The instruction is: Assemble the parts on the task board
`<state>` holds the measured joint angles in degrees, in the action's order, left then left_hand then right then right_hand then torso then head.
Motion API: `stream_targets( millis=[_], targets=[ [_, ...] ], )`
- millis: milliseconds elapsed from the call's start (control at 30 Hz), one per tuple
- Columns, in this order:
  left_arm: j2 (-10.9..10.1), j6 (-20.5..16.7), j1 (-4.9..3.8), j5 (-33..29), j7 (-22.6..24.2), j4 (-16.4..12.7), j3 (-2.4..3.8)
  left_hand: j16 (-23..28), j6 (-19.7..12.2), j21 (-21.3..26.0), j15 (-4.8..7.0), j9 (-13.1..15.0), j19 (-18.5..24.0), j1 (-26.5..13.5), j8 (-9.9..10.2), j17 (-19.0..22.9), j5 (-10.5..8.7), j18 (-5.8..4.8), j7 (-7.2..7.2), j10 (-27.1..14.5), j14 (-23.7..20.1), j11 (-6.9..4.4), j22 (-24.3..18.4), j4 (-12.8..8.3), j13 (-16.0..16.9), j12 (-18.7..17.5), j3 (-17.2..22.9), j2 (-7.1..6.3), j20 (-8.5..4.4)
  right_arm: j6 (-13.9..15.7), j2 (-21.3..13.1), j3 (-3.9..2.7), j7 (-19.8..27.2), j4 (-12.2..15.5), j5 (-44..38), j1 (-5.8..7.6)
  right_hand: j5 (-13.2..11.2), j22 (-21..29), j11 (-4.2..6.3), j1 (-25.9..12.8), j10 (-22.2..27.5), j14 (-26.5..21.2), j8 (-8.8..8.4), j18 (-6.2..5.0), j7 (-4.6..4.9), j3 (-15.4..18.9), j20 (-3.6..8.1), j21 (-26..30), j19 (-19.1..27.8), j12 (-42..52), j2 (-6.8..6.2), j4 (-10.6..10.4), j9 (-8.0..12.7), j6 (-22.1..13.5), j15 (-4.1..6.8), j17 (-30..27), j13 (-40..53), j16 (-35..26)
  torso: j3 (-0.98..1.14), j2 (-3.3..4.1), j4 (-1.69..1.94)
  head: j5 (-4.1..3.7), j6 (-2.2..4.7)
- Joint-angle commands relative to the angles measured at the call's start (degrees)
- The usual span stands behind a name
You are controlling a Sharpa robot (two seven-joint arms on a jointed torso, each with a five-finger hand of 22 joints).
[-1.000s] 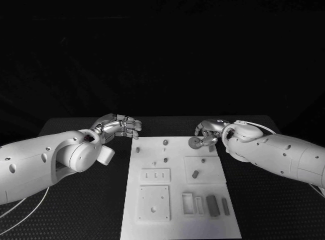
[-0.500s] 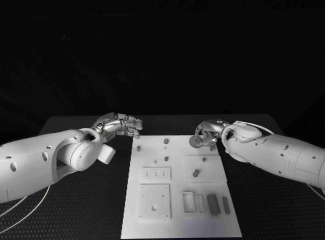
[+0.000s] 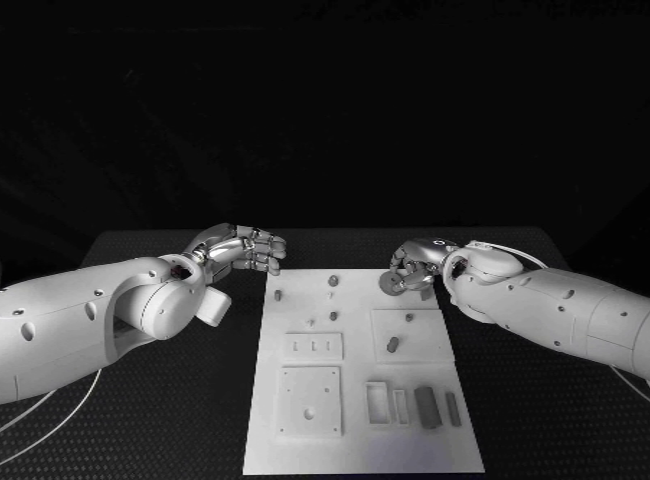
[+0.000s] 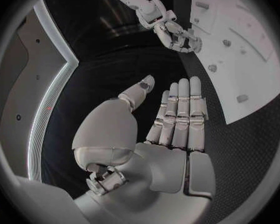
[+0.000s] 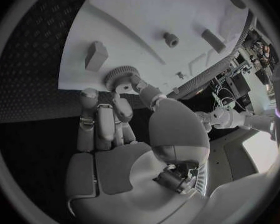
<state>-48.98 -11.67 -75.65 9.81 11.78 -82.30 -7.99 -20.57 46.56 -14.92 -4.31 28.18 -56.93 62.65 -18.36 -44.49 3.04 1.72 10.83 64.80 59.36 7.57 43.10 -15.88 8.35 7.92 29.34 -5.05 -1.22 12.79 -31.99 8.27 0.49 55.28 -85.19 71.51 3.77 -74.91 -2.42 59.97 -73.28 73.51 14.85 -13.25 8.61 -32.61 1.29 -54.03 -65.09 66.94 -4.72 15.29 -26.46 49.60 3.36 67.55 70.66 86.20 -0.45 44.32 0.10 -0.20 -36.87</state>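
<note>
pinching a toothed grey gear [image 5: 119, 77], right robot hand [image 3: 416, 262] over task board [image 3: 357, 440].

A black table [image 3: 152, 400] with a fine dotted texture is carrying the white task board [image 3: 357, 440], which is lying flat at its centre, its long side running from the 6 o'clock toward the 12 o'clock edge.
</note>
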Motion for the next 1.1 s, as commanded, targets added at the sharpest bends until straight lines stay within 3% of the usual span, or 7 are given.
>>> stream_targets(
  millis=[33, 567, 700, 933, 1100],
  targets=[
    [0.0, 0.8, -0.07, 0.0, 0.5, -0.3, 0.06, 0.3, -0.1, 0.3, -0.18, -0.1, 0.5, -0.6, 0.3, -0.1, -0.23, 1.14, 0.27, 0.2, -0.1, 0.11, 0.1, 0.0, 0.1, -0.2, -0.4, -0.05, 0.03, -0.8, 0.3, 0.31, 0.2, -0.3, -1.5, -0.48, 0.1, -1.2, 0.24, 0.0, -0.1, 0.0, 0.27, -1.75, 0.0, 0.0, 0.28, -0.3, 0.3, 0.3, 0.45, 0.3, 0.1, 0.2, 0.47, 0.0, 0.0, 0.3, 0.0, 0.06, -0.04, 0.09, -0.07],
    [-0.6, 0.7, -0.07, 0.0, 0.3, -0.8, 0.06, 0.4, -0.1, 0.3, -0.17, -0.1, 0.5, -0.6, 0.3, -0.1, -0.23, 1.14, 0.28, 0.2, -0.1, 0.11, 0.1, 0.0, 0.1, -0.3, -0.4, -0.06, 0.02, -1.2, 0.3, 0.98, -0.5, -0.4, -4.8, -1.73, 0.1, -1.2, 0.18, 0.3, 0.0, -0.2, 0.12, -1.75, 0.08, 0.0, 0.29, -0.3, 0.3, 0.1, -0.48, 1.1, 0.2, -0.1, 0.45, -0.3, -0.2, 0.3, 0.01, -0.02, -0.13, 0.31, -0.9],
    [-0.5, 0.6, -0.07, 0.0, 0.3, -0.8, 0.06, 0.4, -0.1, 0.3, -0.17, -0.1, 0.5, -0.6, 0.3, -0.1, -0.22, 1.15, 0.28, 0.2, 0.0, 0.1, 0.1, -0.1, 0.1, -0.3, -0.4, -0.06, 0.02, -1.5, 0.3, 1.16, -0.5, -0.3, -5.4, -2.06, 0.1, -1.1, -0.01, 0.7, 0.4, -0.4, -0.38, -1.75, 0.3, 0.0, 0.27, -0.3, 0.4, -0.3, -1.31, 1.2, 0.4, -1.0, 0.28, -0.5, -0.4, 0.2, 0.03, -0.01, -0.2, 0.34, -1.08],
    [-0.4, 0.7, -0.07, 0.0, 0.3, -0.7, 0.06, 0.4, -0.1, 0.3, -0.17, -0.1, 0.5, -0.6, 0.3, -0.2, -0.22, 1.15, 0.28, 0.2, 0.0, 0.1, 0.1, 0.0, 0.1, -0.3, -0.4, -0.03, 0.02, -1.2, 0.5, 1.29, -0.4, -0.6, -6.0, -2.71, 0.1, -1.1, 0.02, 1.2, 0.3, -0.3, 0.07, -1.75, 0.24, -0.2, 0.25, -0.3, 0.4, 0.0, -0.66, 1.2, 0.2, -0.2, 0.27, -0.4, -0.2, 0.2, 0.05, 0.0, -0.12, 0.21, -1.22],
    [-0.5, 0.6, -0.07, 0.0, 0.3, -0.7, 0.06, 0.5, -0.1, 0.3, -0.17, -0.1, 0.5, -0.6, 0.3, -0.2, -0.23, 1.15, 0.28, 0.2, 0.0, 0.1, 0.1, 0.0, 0.1, -0.3, -0.4, -0.01, 0.02, -0.7, 0.3, 1.29, -0.2, -0.5, -5.8, -2.73, 0.1, -1.1, 0.46, 1.4, 0.0, 0.0, 0.96, -1.75, -0.24, -0.3, 0.21, -0.4, 0.4, 0.3, 0.81, 1.2, -0.2, 1.4, 0.62, -0.2, 0.0, 0.4, 0.05, -0.03, -0.11, 0.23, -1.22]
  ],
)
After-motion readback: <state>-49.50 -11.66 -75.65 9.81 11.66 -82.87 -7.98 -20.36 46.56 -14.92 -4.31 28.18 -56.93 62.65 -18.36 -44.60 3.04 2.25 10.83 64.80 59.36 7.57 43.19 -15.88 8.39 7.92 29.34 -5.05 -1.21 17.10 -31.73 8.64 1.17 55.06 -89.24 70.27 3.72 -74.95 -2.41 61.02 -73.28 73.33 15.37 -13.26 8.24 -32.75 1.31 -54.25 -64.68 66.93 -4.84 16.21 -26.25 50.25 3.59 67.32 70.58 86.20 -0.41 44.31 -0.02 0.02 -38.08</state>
